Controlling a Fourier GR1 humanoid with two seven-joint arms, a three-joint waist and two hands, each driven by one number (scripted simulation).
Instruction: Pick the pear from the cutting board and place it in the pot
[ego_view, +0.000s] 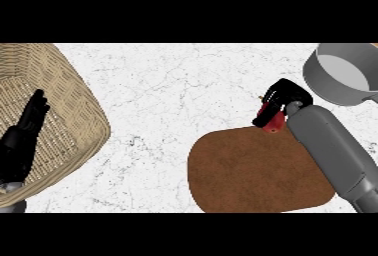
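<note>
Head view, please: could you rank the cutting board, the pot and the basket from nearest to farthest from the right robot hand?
From the right robot hand, which is curled round a red object, seemingly the pear:
1. Cutting board: just below it, its top edge by the fingers.
2. Pot: up and right, slightly farther off.
3. Basket: far across the counter at the left, where the left robot hand rests.

Right robot hand (283, 97) curled, gripping; left robot hand (26, 131) straight, resting.

One head view looks steeply down on the counter (184, 90). Around the board (255, 172): a basket (66, 100) far left, a pot (336, 75) beyond its right corner.
</note>
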